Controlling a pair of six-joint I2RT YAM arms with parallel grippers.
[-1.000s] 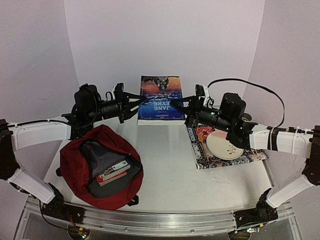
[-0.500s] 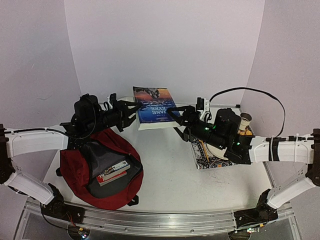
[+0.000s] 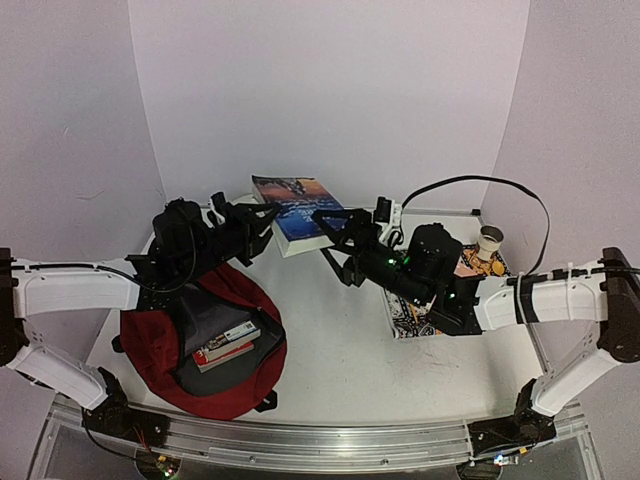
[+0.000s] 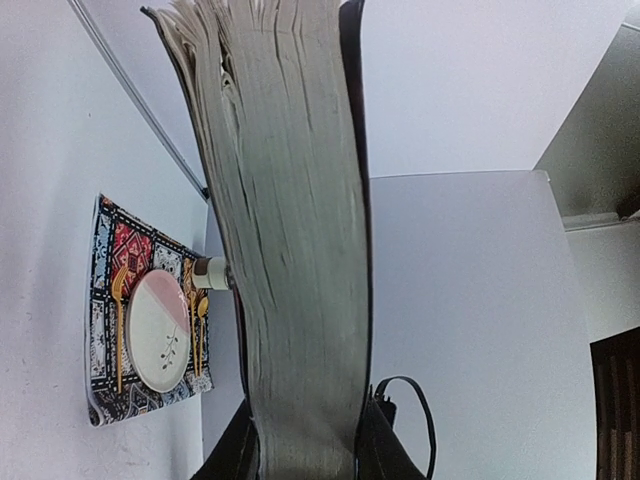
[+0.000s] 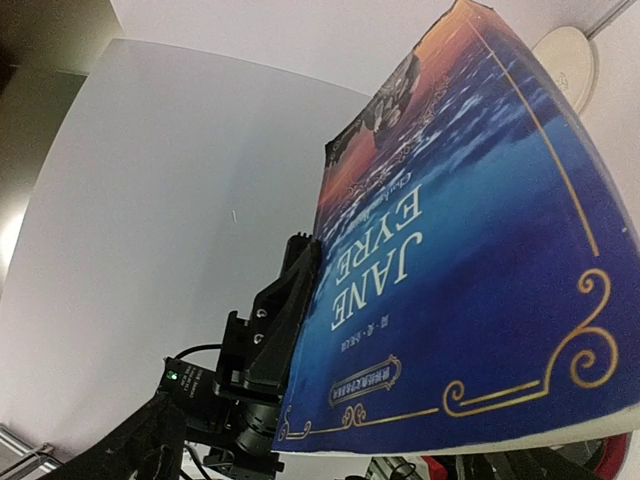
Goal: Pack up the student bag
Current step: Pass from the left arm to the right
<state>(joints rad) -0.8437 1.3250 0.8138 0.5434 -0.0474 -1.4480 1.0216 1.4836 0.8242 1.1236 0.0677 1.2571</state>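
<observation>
The student bag, dark red, lies open at the left front with its grey lining showing and books inside. A thick blue "Jane Eyre" book hangs tilted above the table's back. My left gripper is shut on its left edge. In the left wrist view the page block fills the gap between my left gripper's fingers. My right gripper stands open just right of the book, touching nothing. The right wrist view shows the blue cover and the left gripper clamped on it.
A patterned place mat lies at the right, mostly under my right arm. It carries a pink and white plate. A small white cup stands on the mat. The table's back wall is close behind the book.
My right gripper has let go of the book and opened. The left arm has carried the book to the left and tilted it. The right arm has followed leftward.
</observation>
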